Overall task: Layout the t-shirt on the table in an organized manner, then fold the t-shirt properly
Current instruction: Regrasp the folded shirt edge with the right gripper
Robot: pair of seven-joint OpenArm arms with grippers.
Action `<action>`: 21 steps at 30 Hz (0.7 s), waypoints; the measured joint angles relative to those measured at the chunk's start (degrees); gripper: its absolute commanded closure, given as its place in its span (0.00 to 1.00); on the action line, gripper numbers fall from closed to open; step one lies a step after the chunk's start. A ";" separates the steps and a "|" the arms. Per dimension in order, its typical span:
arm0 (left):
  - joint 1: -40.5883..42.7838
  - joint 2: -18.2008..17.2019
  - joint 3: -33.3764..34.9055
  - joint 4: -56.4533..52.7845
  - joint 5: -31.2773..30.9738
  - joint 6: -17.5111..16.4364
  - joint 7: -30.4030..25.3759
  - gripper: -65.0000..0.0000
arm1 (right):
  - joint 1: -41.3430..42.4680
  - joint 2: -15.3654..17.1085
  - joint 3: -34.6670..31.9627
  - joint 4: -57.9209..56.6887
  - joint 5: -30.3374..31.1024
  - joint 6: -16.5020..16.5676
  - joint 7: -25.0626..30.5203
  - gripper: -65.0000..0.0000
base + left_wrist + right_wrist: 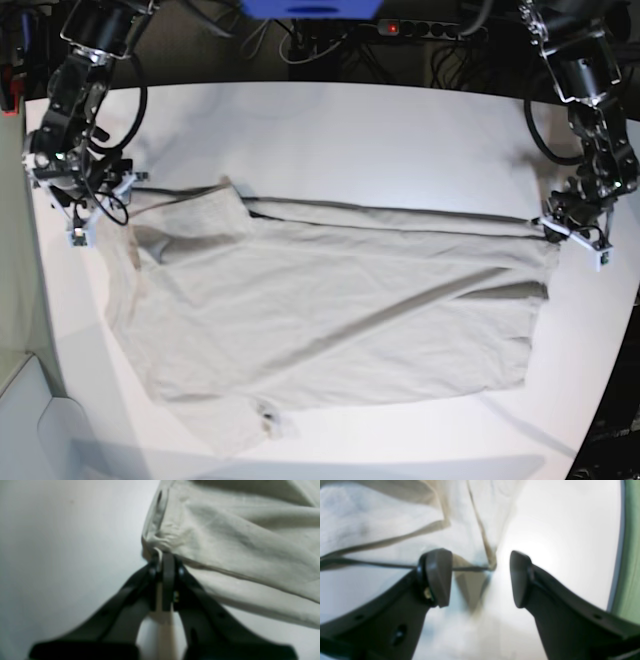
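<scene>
Left wrist cam first: my left gripper [166, 562] has its dark jaws pressed together on a bunched corner of the plain light beige-grey cotton t-shirt [240, 545]. The fabric fans out up and to the right from the pinch, with a hem line running along the lower edge. Under and left of it is the smooth matte white table [62, 555]. Picture is pretty soft, so I can't read finer detail in the cloth.

Right wrist cam: my right gripper [480, 578] is spread wide, with the two dark rounded fingertips [438, 577] well apart. Nothing is clamped between them. A corner of the shirt [382, 522] sits in the gap ahead of the tips, its darker seam edges meeting at a point there, and I can't tell whether either tip touches the cloth. White tabletop [565, 550] fills the right side, with a greenish strip [631, 555] past the table's edge.

Base cam: the shirt [340, 310] lies spread across the middle of the table [350, 130], mostly flat with a few long creases. One sleeve is folded over at the upper left, and a small neck label [268, 416] shows by the near edge. My left gripper [575, 232] is at the shirt's far right corner, my right gripper [88, 215] just beside the left end near the sleeve. Black cables [330, 45] clutter the far side behind the table.
</scene>
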 measured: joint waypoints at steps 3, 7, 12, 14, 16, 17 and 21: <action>0.00 0.00 0.00 0.00 0.00 0.02 0.00 1.00 | 0.02 0.00 0.00 0.00 0.00 0.00 0.02 0.54; 0.00 0.00 0.00 0.00 0.00 0.00 0.00 1.00 | 0.02 0.00 -0.09 0.00 0.00 0.00 0.00 0.75; 0.00 0.00 0.00 0.00 0.00 0.00 0.00 1.00 | 0.04 0.00 -0.17 0.00 0.02 -0.02 0.02 1.00; 0.00 0.00 0.00 0.00 0.00 0.00 0.00 1.00 | 0.04 0.00 -0.15 0.02 0.02 0.00 -0.04 1.00; 0.00 0.00 0.00 0.00 0.00 0.02 0.00 1.00 | 0.04 0.00 -0.15 0.17 0.00 0.00 -0.02 1.00; 0.00 0.00 0.00 0.00 0.00 0.00 0.00 1.00 | 0.04 0.02 -0.15 0.17 0.00 0.00 0.00 1.00; 0.00 0.00 0.00 0.00 0.00 0.00 0.00 1.00 | 0.07 0.02 -0.13 0.20 0.00 0.00 -0.02 1.00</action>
